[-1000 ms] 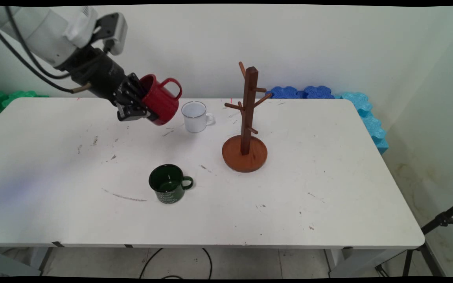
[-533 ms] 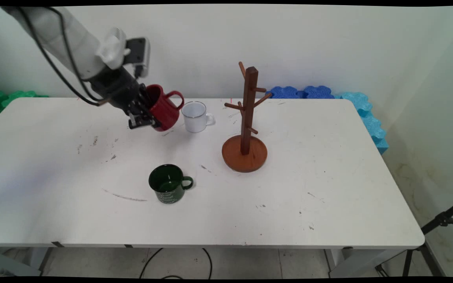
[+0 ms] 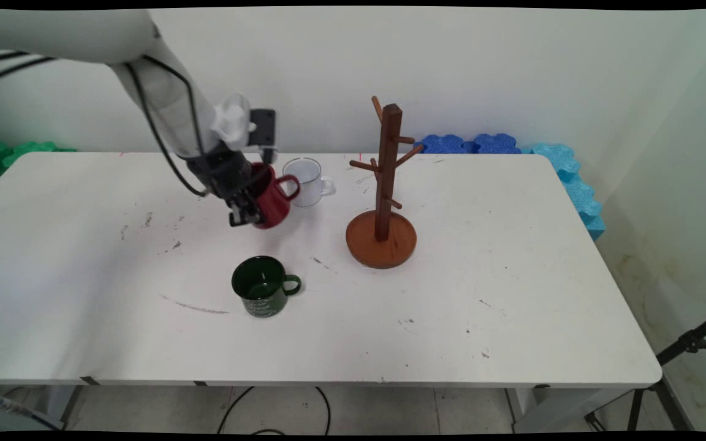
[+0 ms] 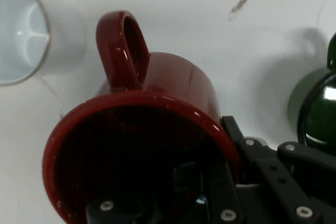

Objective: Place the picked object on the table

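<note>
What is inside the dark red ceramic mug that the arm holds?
One finger of the black two-finger tool reaches into the dark red ceramic mug, the other is outside its wall. The inside is dark; the bottom is hidden behind the tool, so any contents cannot be seen.

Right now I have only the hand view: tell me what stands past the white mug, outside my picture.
Observer: A wooden mug tree stands on the table, to the picture's right of the white mug in the main view, apart from it.
Operator: Report its pegs.
Observer: All bare; no mug hangs there.
Operator: Describe how the red mug sits.
Observer: The gripper holds the red mug tilted, its mouth leaning toward the picture's left.
</note>
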Available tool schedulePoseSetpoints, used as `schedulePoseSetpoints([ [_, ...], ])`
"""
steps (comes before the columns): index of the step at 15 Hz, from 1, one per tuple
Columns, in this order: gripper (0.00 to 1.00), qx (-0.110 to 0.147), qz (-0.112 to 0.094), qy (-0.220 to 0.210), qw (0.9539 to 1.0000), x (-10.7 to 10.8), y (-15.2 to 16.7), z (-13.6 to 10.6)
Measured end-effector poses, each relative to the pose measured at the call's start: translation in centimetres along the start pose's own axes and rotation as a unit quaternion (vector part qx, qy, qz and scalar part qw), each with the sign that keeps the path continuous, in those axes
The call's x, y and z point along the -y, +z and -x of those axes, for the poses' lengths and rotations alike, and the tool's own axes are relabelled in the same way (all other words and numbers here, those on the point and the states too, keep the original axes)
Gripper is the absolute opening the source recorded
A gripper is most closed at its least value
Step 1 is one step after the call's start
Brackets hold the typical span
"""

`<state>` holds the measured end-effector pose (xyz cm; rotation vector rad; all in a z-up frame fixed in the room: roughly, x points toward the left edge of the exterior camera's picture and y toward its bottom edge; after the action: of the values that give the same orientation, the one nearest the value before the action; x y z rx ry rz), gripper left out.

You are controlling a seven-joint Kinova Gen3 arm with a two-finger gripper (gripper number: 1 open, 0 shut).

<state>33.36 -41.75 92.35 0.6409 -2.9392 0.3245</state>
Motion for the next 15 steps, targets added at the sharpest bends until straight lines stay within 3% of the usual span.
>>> schedulePoseSetpoints([
  [7, 0.00, 0.033, 0.011, 0.000, 0.9994, 0.7, 4.6, -2.8],
  [15, 0.00, 0.049, 0.021, -0.005, 0.9986, 1.0, 7.2, -4.5],
])
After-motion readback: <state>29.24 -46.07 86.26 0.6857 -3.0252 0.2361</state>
